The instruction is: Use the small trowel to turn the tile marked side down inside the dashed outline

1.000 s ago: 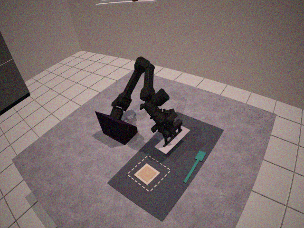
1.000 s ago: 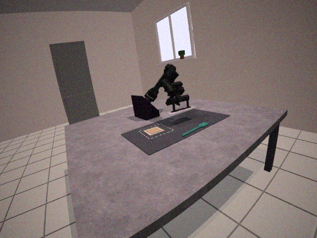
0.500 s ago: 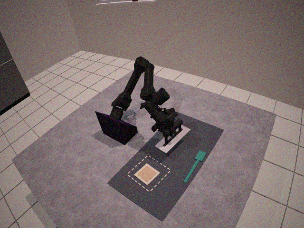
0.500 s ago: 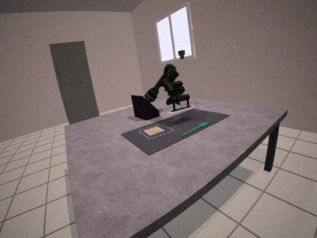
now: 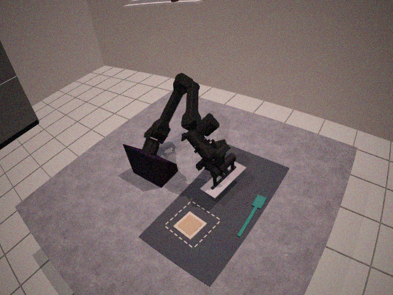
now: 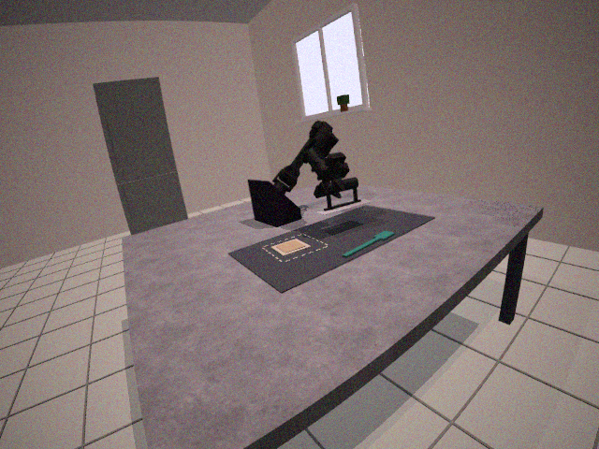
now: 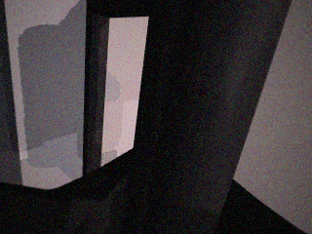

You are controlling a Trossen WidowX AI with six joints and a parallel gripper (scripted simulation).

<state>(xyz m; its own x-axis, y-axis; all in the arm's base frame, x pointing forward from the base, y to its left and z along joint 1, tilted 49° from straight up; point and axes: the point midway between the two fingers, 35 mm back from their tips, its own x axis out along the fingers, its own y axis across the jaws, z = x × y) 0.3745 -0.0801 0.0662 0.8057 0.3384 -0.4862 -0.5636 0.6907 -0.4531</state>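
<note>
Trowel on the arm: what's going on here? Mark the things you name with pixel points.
The gripper (image 5: 223, 177) (image 6: 343, 205) is shut on the white trowel (image 5: 215, 191) (image 6: 367, 202), holding it above the mat (image 5: 202, 263) (image 6: 280, 280). The tile (image 5: 190, 224) (image 6: 290, 247) lies flat inside the dashed outline, tan face up. A teal tool (image 5: 249, 219) (image 6: 367, 243) lies on the mat. Setting the trowel down and letting go remain.

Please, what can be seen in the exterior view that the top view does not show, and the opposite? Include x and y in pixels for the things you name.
Only exterior: the door handle side is unclear, but a table leg (image 6: 514, 280) and a potted plant's green top (image 6: 343, 98) show.

Only top: the tile floor's strip directly behind the table's far right edge (image 5: 307, 121).

Both: tile (image 5: 190, 224) (image 6: 290, 247), teal tool (image 5: 248, 219) (image 6: 367, 243).
</note>
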